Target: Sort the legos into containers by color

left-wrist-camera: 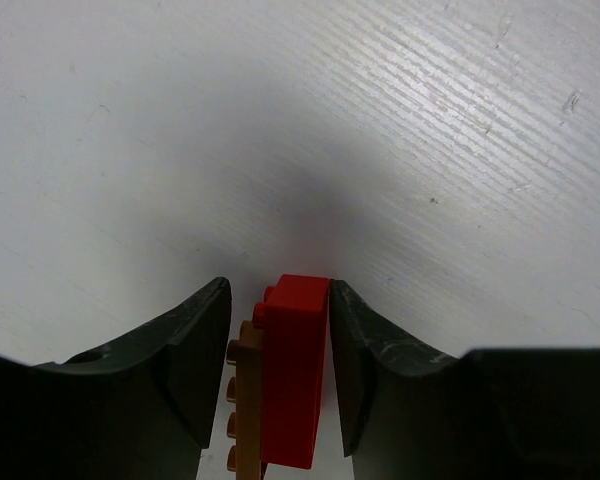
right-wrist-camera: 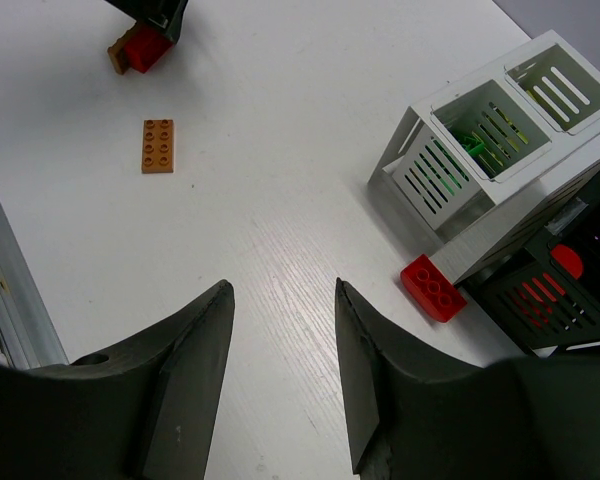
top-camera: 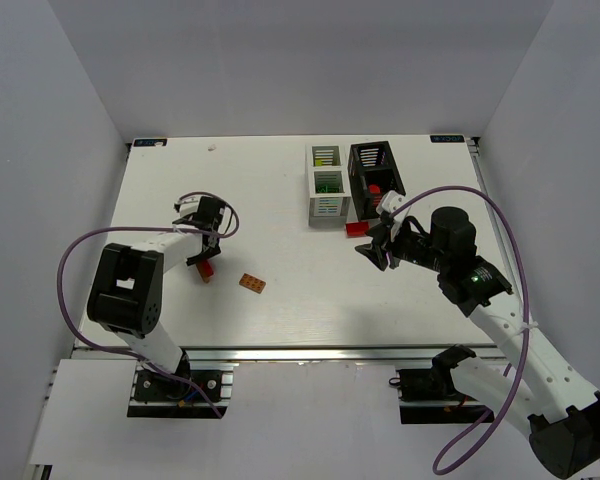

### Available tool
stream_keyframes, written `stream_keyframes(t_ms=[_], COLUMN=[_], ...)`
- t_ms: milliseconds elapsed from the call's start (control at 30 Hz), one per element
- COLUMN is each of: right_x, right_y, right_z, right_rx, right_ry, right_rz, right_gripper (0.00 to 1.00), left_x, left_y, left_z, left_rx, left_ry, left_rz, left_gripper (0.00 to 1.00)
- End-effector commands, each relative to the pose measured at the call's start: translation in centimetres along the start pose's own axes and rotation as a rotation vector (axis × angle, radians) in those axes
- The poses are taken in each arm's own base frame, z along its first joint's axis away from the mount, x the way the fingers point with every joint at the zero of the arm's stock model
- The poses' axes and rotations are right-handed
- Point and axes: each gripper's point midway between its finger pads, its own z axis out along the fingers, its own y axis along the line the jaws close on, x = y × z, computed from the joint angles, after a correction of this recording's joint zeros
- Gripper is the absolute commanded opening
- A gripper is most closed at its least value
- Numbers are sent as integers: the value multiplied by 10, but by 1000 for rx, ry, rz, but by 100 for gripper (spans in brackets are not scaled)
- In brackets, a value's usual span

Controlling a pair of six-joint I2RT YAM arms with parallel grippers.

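Lego (left-wrist-camera: 295, 385) red, edge-on; studded orange lego (left-wrist-camera: 244, 350) alongside.

White table top (top-camera: 280, 190), fine linear grain, metal rail (top-camera: 280, 352) along the near edge. Standing upright toward the far right: white slatted box (top-camera: 327, 207), two compartments; black slatted box (top-camera: 358, 172) directly beside it on the right. Lying just beside the near corner where both boxes meet: red brick (top-camera: 357, 229), studs up. Lying flat left of centre, well apart from the boxes: orange brick (top-camera: 252, 283), studs up, two rows of four.
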Motion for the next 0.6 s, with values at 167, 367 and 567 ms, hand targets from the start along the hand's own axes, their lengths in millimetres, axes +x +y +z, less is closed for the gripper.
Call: stream_keyframes(t_ms=[167, 367, 567], right_x=[-24, -24, -23], right_y=[-3, -3, -3], right_z=[-3, -3, -3], right_rx=[13, 13, 14], right_ry=[-67, -66, -64], right_rz=[-35, -34, -33], right_gripper=[51, 51, 51], left_x=[-30, -26, -29], left_y=[-5, -16, -22], left_z=[-8, -5, -9], left_rx=[53, 124, 181], left_ry=[-50, -15, -18], left_rz=[-47, -22, -7], left_gripper=[60, 59, 56])
